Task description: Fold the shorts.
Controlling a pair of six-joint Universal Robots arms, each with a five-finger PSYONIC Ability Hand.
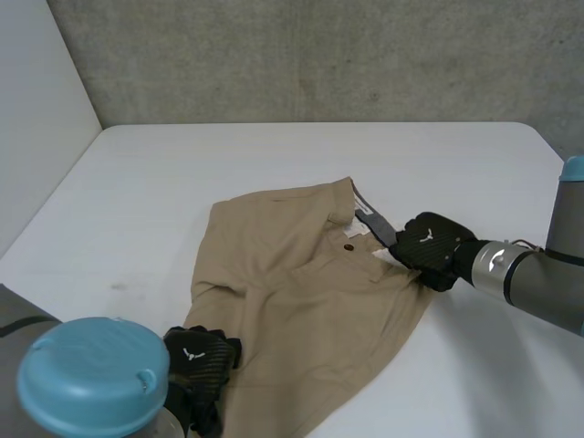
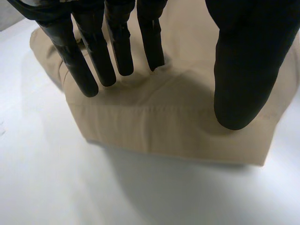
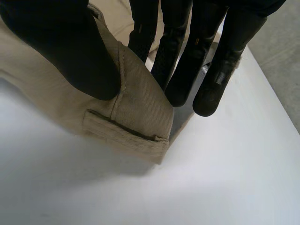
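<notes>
Shorts (image 1: pixel 301 301), tan, lie flat and a little rumpled at the middle of the white table (image 1: pixel 182 182). Long axis runs on a diagonal: the waist end points toward the far right, the leg hems toward the near left by the left arm's blue cap (image 1: pixel 91 379). A dark button (image 1: pixel 349 246) sits at the front of the waist, with a pale inner band and a dark grey tab showing at the open top edge. Right hand (image 1: pixel 429 248) is at the waistband's right corner. In its wrist view the thumb (image 3: pixel 70 47) presses the outer face of the cloth and the fingers (image 3: pixel 180 70) stand close together behind it, pinching a raised fold just above a belt loop (image 3: pixel 124 131). Left hand (image 1: pixel 196 365) is at the near-left leg. In its wrist view the fingers (image 2: pixel 112 51) are straight and slightly spread, their tips on the cloth a little back from the stitched hem (image 2: pixel 178 145); the thumb (image 2: pixel 243 70) is set well apart on the same upper face, so nothing is pinched. Markings: a small white chevron-like mark on the back of each hand. No lettering is legible on the shorts.
</notes>
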